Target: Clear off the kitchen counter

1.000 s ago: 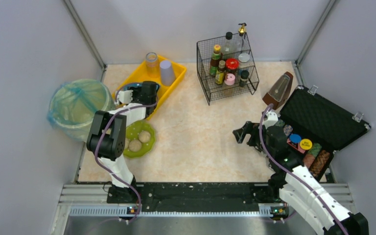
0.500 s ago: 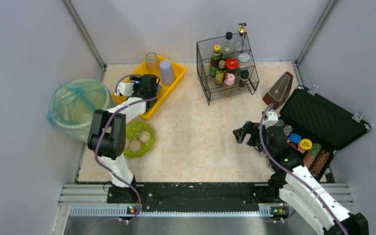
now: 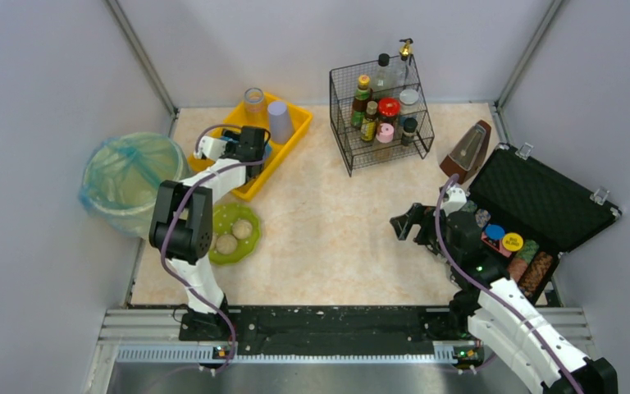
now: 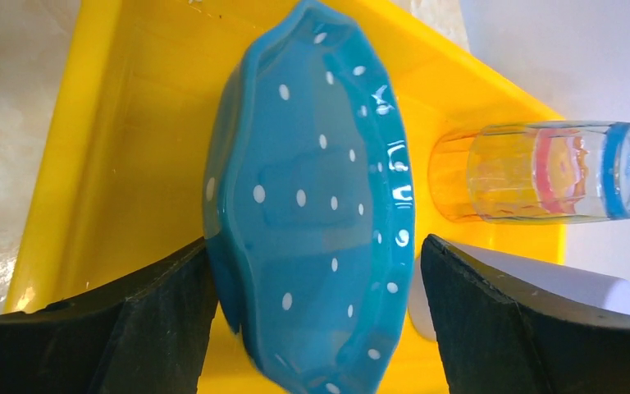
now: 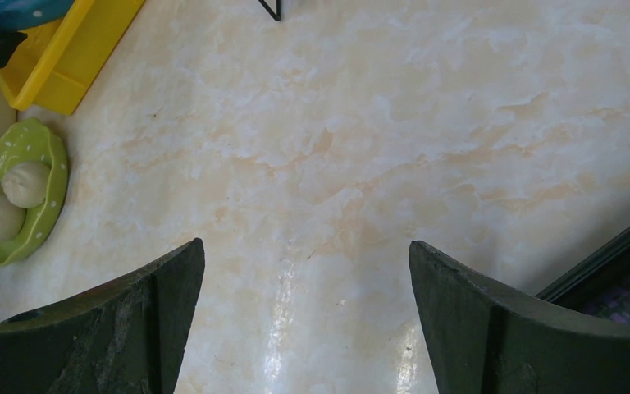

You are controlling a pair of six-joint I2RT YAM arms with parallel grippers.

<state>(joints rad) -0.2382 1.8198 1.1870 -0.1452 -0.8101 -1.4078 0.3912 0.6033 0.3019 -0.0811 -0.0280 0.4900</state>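
Note:
The beige marbled kitchen counter (image 3: 336, 213) holds a yellow tray (image 3: 294, 141) at the far left. My left gripper (image 3: 250, 144) is over the tray, open. A blue dotted dish (image 4: 312, 205) lies in the tray (image 4: 90, 164) between the spread fingers of this gripper (image 4: 313, 246); the left finger is at the dish's edge and the right finger stands apart. A green plate (image 3: 250, 246) with three buns (image 3: 242, 229) lies near the tray. My right gripper (image 3: 406, 223) hovers open over bare counter (image 5: 361, 123) with nothing between its fingers (image 5: 305, 246).
An orange-tinted glass (image 4: 533, 172) and a pale lilac cup (image 3: 280, 121) stand in the tray. A wire rack of bottles (image 3: 381, 111) stands at the back, with a brown metronome (image 3: 466, 152) and an open black case (image 3: 541, 201) to the right. A bagged bin (image 3: 127, 176) is at the left.
My left gripper has opened and let go of the blue dish in the tray, shifting slightly toward the far wall. The right arm has not moved.

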